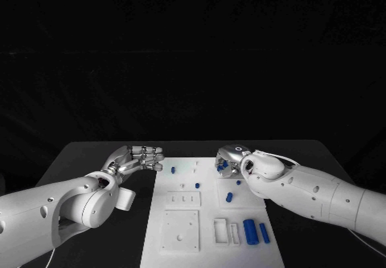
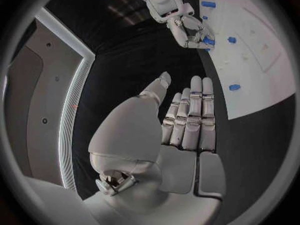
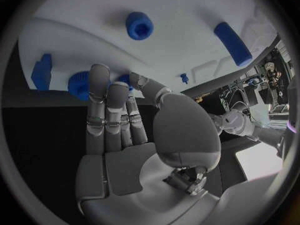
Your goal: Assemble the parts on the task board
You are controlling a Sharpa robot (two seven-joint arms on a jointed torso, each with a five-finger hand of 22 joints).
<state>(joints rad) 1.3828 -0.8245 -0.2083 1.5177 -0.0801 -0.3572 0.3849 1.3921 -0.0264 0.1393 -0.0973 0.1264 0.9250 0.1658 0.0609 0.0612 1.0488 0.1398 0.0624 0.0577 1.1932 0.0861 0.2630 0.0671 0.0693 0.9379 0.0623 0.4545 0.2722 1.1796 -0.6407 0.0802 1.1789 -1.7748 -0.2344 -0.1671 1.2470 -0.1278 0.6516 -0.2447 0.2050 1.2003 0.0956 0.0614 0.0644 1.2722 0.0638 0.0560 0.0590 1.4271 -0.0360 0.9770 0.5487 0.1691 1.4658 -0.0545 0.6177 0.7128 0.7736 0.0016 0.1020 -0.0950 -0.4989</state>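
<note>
Right robot hand (image 1: 231,161) down at far end of task board (image 1: 181,237), fingers spread, grasping nothing; blue parts (image 3: 139,25) lying just beyond fingertips. Left robot hand (image 1: 138,158) released, held in air beside board. Advice: closing fingers round one part.

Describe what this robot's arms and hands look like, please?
Both arms are smooth, rounded white shells with small dark dots along them. The left arm ends in a bulbous white wrist. The right arm has a thin pale cable along it. The left hand and right hand are silver metal with jointed fingers, white palm pads and white thumb bases.
</note>
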